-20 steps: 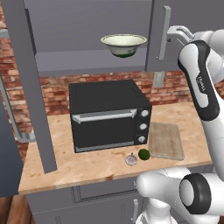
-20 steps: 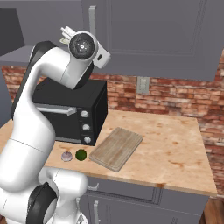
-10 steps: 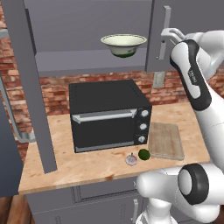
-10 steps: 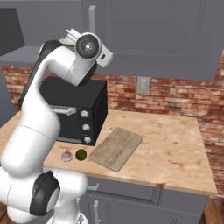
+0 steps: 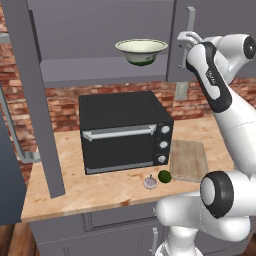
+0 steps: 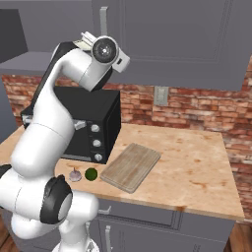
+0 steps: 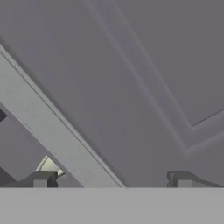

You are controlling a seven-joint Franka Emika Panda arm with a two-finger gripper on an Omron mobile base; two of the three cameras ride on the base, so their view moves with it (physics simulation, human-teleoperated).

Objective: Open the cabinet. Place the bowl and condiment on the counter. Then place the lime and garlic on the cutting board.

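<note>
The cabinet [image 5: 100, 30] has its left door [image 5: 35, 100] swung open and its right door [image 5: 210, 20] closed. The cream-white bowl [image 5: 141, 50] sits on the shelf inside, and its rim peeks out in the hand view [image 7: 50, 165]. My gripper [image 5: 183, 41] is open at the right door's silver handle [image 5: 190, 22], and in the hand view the gripper [image 7: 111, 180] straddles the handle bar [image 7: 52, 129] without holding it. The lime [image 5: 164, 176] and garlic [image 5: 150, 182] lie on the counter [image 5: 75, 190] beside the cutting board [image 5: 189, 159]. The condiment is out of view.
A black toaster oven [image 5: 125, 130] stands on the counter under the open shelf, left of the cutting board. A brick wall with an outlet [image 6: 160, 95] runs behind. Bare countertop [image 6: 197, 162] stretches right of the board. Drawer fronts [image 6: 147, 221] sit below the edge.
The hand has swung left toward the closed right door's handle, and its fingers now sit on either side of the bar. The jaws have stayed open. Nothing on the counter has moved.
</note>
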